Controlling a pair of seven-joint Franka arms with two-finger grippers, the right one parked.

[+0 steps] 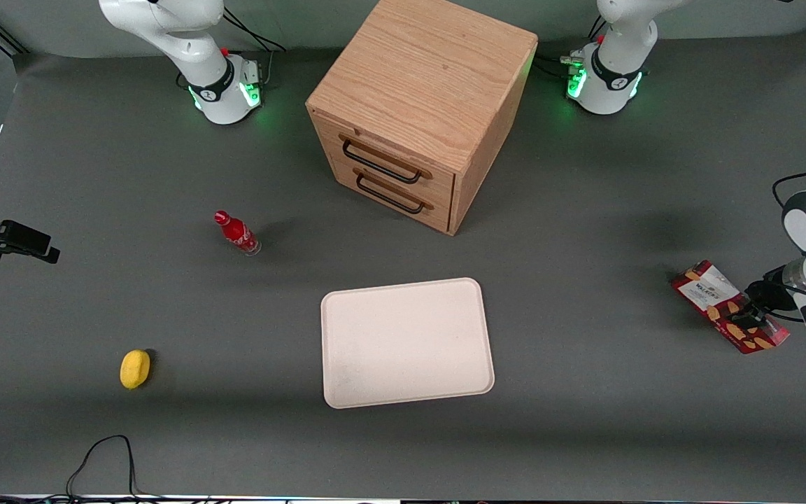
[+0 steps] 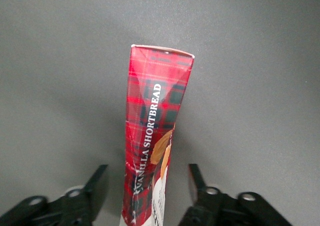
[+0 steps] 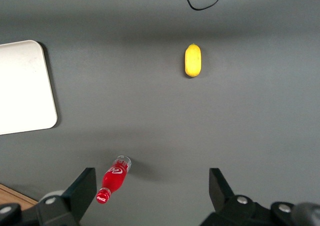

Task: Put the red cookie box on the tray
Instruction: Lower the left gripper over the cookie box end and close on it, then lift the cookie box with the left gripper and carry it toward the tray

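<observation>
Jaws: apart, one finger [image 2: 95, 183] on each side of the red cookie box [image 1: 728, 306], with a visible gap between each finger and the carton in the left wrist view. The gripper [image 1: 749, 318] is positioned at the box, toward the working arm's end of the table, over the part of the carton nearer the front camera.

Red cookie box: lies on the grey table surface [image 1: 585, 392], well apart from the tray [image 1: 406, 341]. Its long axis runs diagonally in the front view. The white label end points away from the front camera and toward the tray's side of the table; the end printed with tan cookies points toward the front camera and the working arm. In the left wrist view the tartan side panel reads "VANILLA SHORTBREAD" along the long axis, and the carton extends away from the gripper between the two fingers.

Tray: cream-white, flat, nothing on it, lying in front of the wooden drawer cabinet [image 1: 420, 105].

Other items: a red soda bottle [image 1: 237, 233] and a yellow lemon-like object [image 1: 134, 369] stand toward the parked arm's end of the table; the yellow one is nearer the front camera.
</observation>
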